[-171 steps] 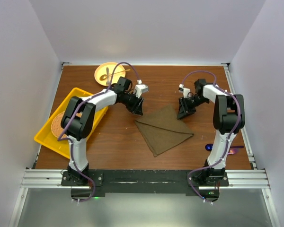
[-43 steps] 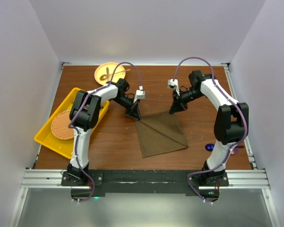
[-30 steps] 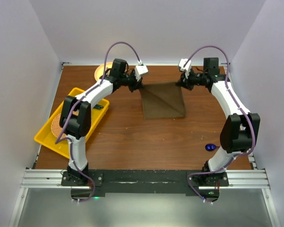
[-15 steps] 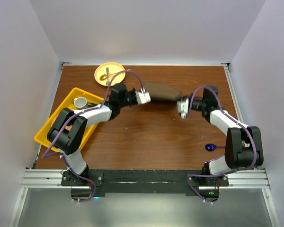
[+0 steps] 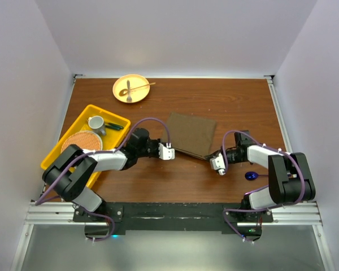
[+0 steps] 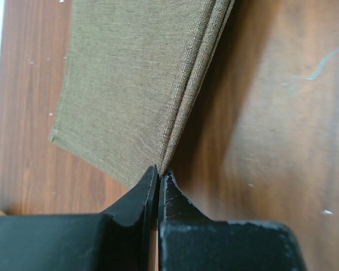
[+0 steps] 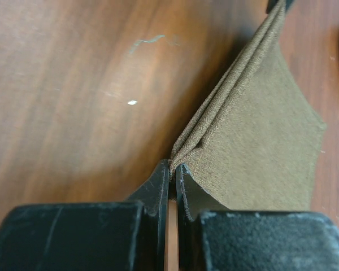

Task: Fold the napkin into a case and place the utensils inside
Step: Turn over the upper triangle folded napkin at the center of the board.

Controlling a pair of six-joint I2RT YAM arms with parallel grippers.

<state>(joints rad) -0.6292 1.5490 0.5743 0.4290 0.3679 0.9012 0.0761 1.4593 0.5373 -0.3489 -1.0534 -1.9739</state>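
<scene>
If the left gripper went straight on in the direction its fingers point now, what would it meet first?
The napkin: the left gripper is shut on one corner, and the folded edge runs straight ahead of it. Farther along that line is probably the right gripper, holding the other corner.

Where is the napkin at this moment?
In the top view the napkin sits folded at mid-table, right of the yellow tray. The left gripper and right gripper pinch its two near corners.
</scene>
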